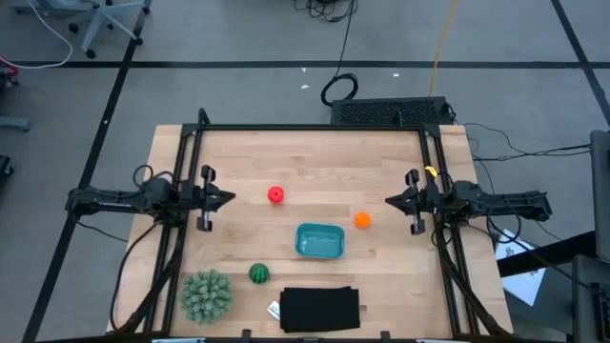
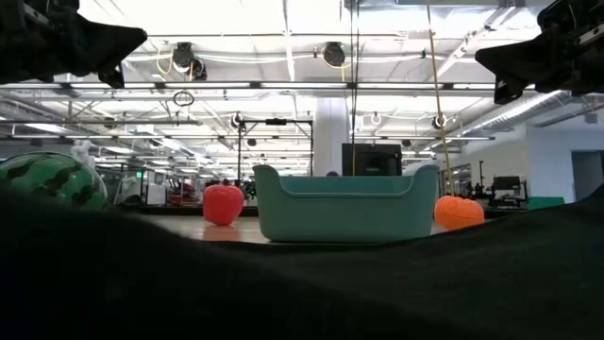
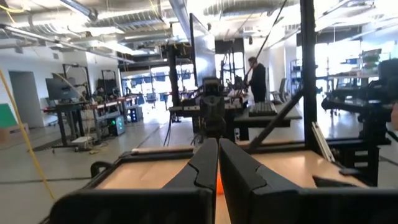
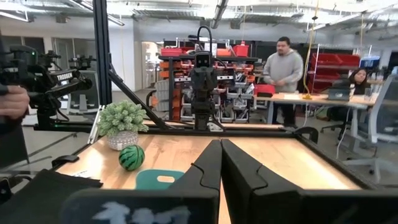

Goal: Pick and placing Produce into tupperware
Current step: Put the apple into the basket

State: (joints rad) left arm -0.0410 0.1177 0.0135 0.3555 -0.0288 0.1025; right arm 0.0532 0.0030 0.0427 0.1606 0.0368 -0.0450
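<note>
The red fruit [image 1: 275, 195] [image 2: 223, 204] sits on the table at centre-far. The orange ball [image 1: 362, 220] [image 2: 459, 212] rests right of the teal tupperware [image 1: 319, 241] [image 2: 346, 203] [image 4: 158, 179]. The green striped ball [image 1: 259, 274] [image 2: 52, 179] [image 4: 131, 157] lies near-left of the tupperware. My left gripper [image 1: 229, 198] [image 3: 217, 155] hovers shut at the table's left side, pointing right, left of the red fruit. My right gripper [image 1: 389, 201] [image 4: 221, 155] hovers shut at the right side, pointing left, just right of and farther back than the orange ball. The tupperware looks empty.
A large pale green potted plant [image 1: 207, 295] [image 4: 122, 121] sits at the near-left corner. A flat black rectangle [image 1: 320, 310] lies at the near edge and fills the low view's foreground. Black frame rails [image 1: 315, 127] border the table. People stand in the room beyond.
</note>
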